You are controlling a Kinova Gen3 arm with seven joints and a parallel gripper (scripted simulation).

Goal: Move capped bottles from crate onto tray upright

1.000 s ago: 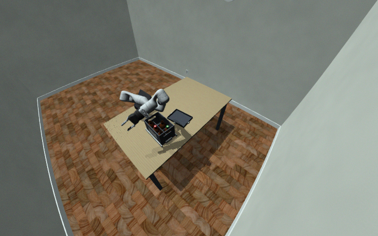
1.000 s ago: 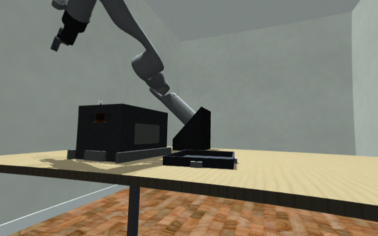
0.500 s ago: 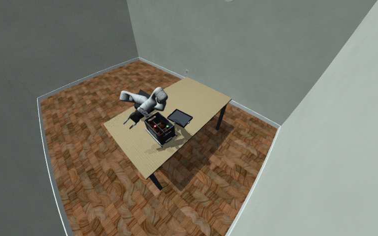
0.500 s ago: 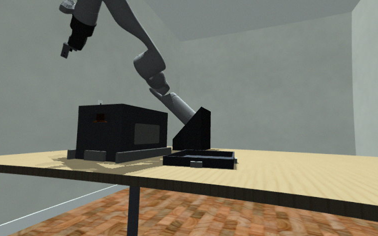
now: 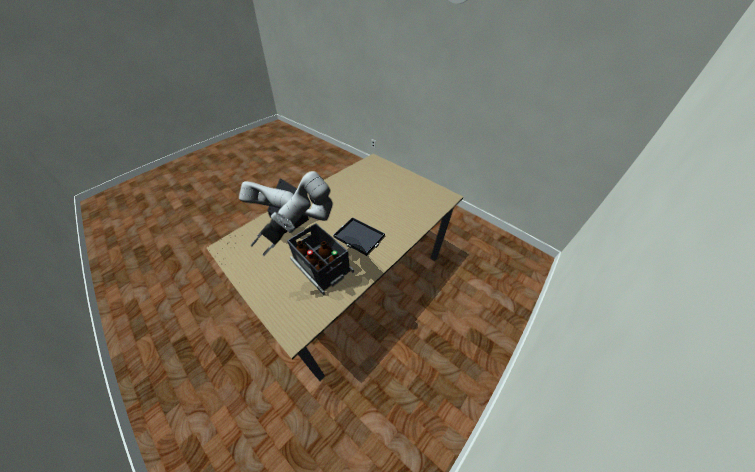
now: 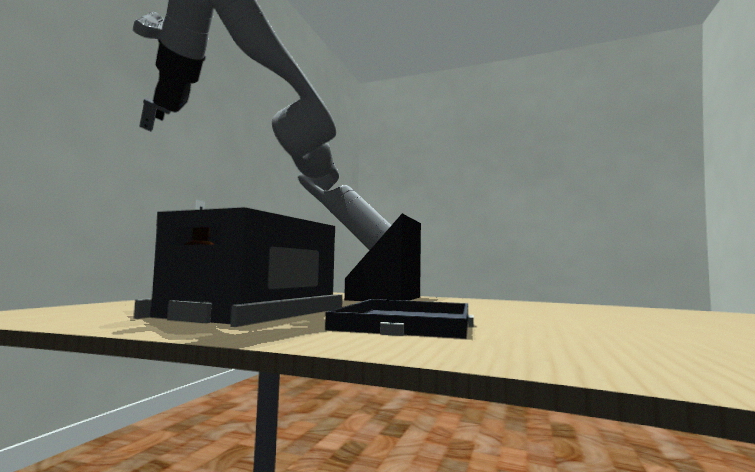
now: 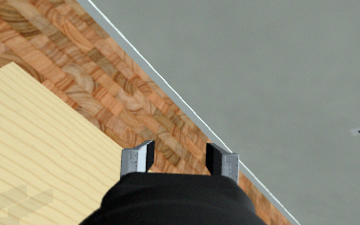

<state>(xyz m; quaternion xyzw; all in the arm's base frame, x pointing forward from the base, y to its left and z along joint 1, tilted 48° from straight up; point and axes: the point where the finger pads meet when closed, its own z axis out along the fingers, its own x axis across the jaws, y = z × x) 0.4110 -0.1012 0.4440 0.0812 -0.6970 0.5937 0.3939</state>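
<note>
1. In the wrist view, the gripper (image 7: 180,159) has its two fingers spread wide apart, with nothing between them; past them show the pale wooden table (image 7: 33,143), the parquet floor and the grey wall.
2. From the exterior view, the near edge of the table (image 6: 544,351) runs across the picture, with dark legs under it.
3. On that table, nearest the exterior camera, lies the low dark tray (image 6: 397,316), a shallow open box with a small grey tab on its near wall. Nothing shows above its rim from this side.
4. Just beside the tray, to its left in the exterior view, stands the tall black crate (image 6: 239,263), apart from the tray by a narrow gap. It has grey skids along its foot and a grey window in its long side.
5. Through a cut-out in the crate's end wall a brown bottle top (image 6: 199,235) shows.
6. From the top view, the crate (image 5: 333,270) is divided into compartments holding brown bottles: one carries a red cap (image 5: 309,252), another a green cap (image 5: 334,253), and the others (image 5: 323,245) show brown necks; whether those are capped I cannot tell at this size.
7. The tray (image 5: 359,235) in the top view holds no bottle.
8. Behind the crate, the grey arm (image 6: 303,126) rises from a black wedge-shaped mount (image 6: 391,263) at the table's far side.
9. The gripper (image 6: 151,116) hangs high above and to the left of the crate, well apart from it, pointing down at a tilt.
</note>
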